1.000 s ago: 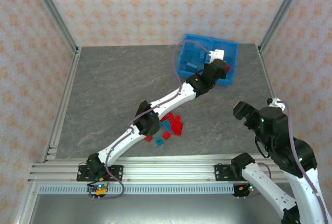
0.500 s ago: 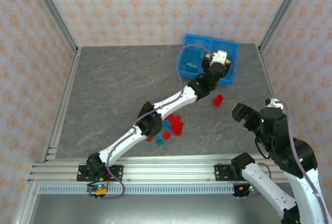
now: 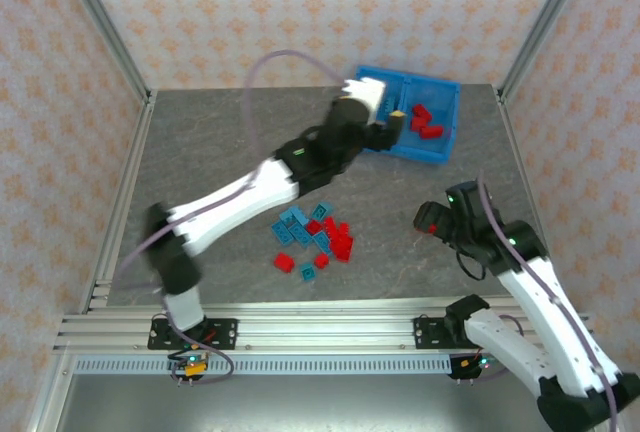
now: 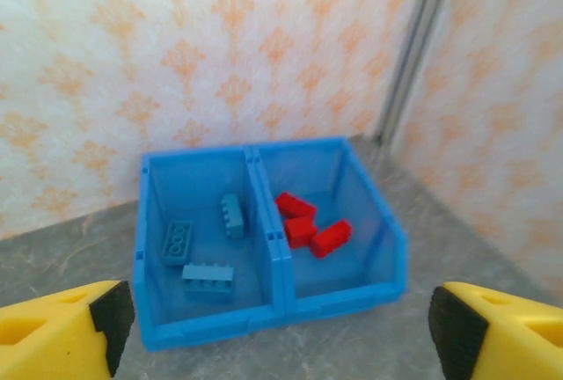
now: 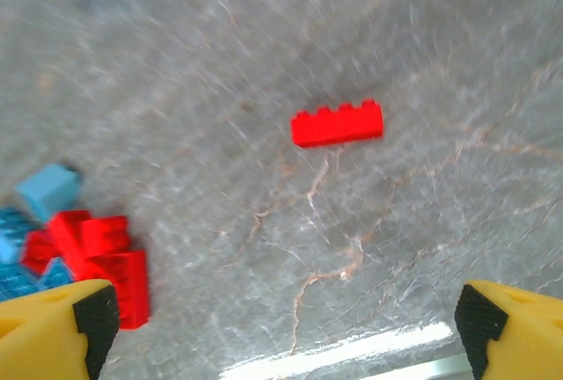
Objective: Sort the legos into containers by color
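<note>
The translucent blue bin [image 3: 420, 156] stands at the back right of the table. In the left wrist view the bin [image 4: 211, 325] holds three light blue legos [image 4: 207, 276] in its left compartment and three red legos [image 4: 308, 226] in its right. The red ones [image 3: 425, 122] also show from above. My left gripper [image 3: 392, 115] hovers at the bin's left half, open [image 4: 283, 323] and empty. A pile of red and blue legos [image 3: 315, 237] lies mid-table. My right gripper [image 3: 428, 222] is open [image 5: 288, 317] just short of a lone red lego [image 5: 338, 123] on the table.
The pile's edge [image 5: 92, 257] and a light blue lego [image 5: 48, 188] lie left of the right gripper. Metal frame posts [image 3: 110, 42] and patterned walls close in the table. An aluminium rail [image 3: 330, 327] runs along the near edge.
A red lego landed on the table in front of the bin. The left arm swung left and its gripper pulled back to the bin's left half. The right arm moved left and down toward the fallen lego.
</note>
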Tool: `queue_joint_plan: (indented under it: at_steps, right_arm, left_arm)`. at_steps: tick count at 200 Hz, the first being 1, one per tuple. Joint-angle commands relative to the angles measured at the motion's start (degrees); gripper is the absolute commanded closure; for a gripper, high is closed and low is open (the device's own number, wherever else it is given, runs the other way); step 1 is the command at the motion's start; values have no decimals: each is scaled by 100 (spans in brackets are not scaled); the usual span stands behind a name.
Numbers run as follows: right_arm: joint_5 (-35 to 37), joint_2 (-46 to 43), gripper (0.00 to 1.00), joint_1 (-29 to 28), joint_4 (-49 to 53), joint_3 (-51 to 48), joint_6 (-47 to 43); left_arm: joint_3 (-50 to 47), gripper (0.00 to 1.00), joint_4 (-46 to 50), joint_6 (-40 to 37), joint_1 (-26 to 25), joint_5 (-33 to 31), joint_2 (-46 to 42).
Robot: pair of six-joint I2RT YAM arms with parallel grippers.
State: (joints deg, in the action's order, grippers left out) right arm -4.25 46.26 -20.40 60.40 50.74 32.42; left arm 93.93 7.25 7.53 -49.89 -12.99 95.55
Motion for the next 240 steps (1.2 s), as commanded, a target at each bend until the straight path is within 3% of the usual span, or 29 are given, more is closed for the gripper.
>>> queue_joint_plan:
  at_steps: [1,43,67,96,125,176,200,240]
  right_arm:
    - [-586,599,1,497,-861,-371,191]
    - [-267,2338,1,843,-1783,-361,-599]
    - [-5,3066,1,921,-2057,-181,-961]
    - [-48,3539,1,1108,-2347,-177,-1081]
    - [-273,3860,0,1176,-2552,-177,-1371]
    - [-599,4361,29,1245,-2621,5,-1575]
    - [-657,4383,34,1241,-2608,22,-1532]
    - [-665,3526,44,1245,-2506,84,-1271]
  left_arm:
    - [-1426,0,-493,-816,-36,1079,-1214]
    - [-3206,0,1440,-2699,-454,2766,-3501]
    - [-3699,0,2402,-3149,-638,3000,-4479]
    - [-3939,0,3365,-3675,-722,3367,-4897]
    - [-4195,0,3324,-3903,-742,3663,-4958]
    - [-4325,0,2934,-4084,-757,3760,-4727]
    - [-4329,0,2830,-4033,-751,3720,-4698]
    - [-4347,0,2556,-3863,-753,3394,-4767]
